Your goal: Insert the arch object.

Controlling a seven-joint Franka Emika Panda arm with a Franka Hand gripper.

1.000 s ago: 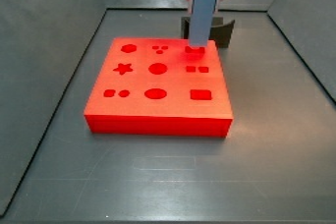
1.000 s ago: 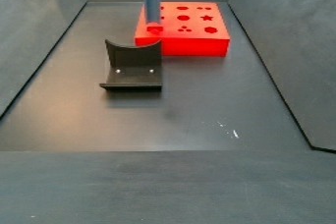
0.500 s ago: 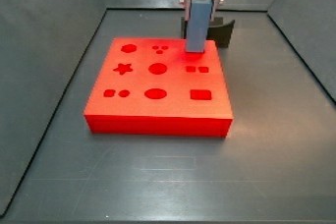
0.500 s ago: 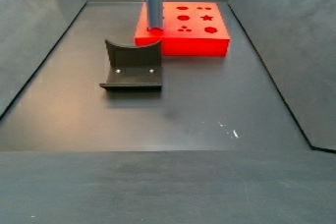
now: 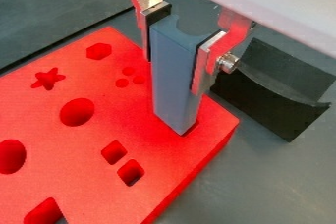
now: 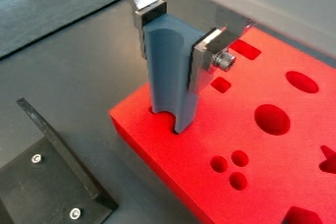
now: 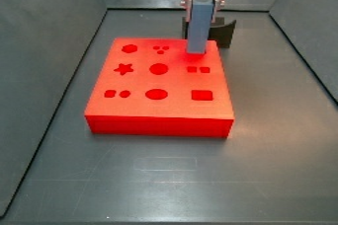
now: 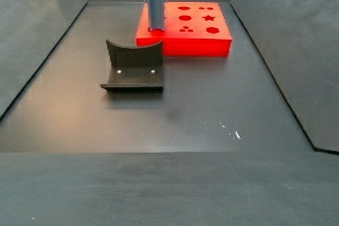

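My gripper [image 5: 184,39] is shut on the arch object [image 5: 178,81], a tall blue-grey block held upright between the silver fingers. Its lower end has a semicircular notch, seen in a wrist view [image 6: 171,71]. That end hangs at the surface of the red board [image 5: 171,159], close to the board's edge nearest the fixture. Whether it touches the board I cannot tell. In one side view the block [image 7: 200,32] [image 8: 154,7] stands over the board's far part [image 7: 158,122] [image 8: 199,44]. The hole under it is hidden.
The dark fixture [image 8: 133,68] stands on the grey floor beside the board, also in the wrist views [image 5: 269,95] [image 6: 46,179]. The board has several shaped holes: a star, circles, squares. Sloped grey walls enclose the floor.
The gripper has come down a little with the arch object, bringing its lower end closer to the red board. The board and fixture have not moved.
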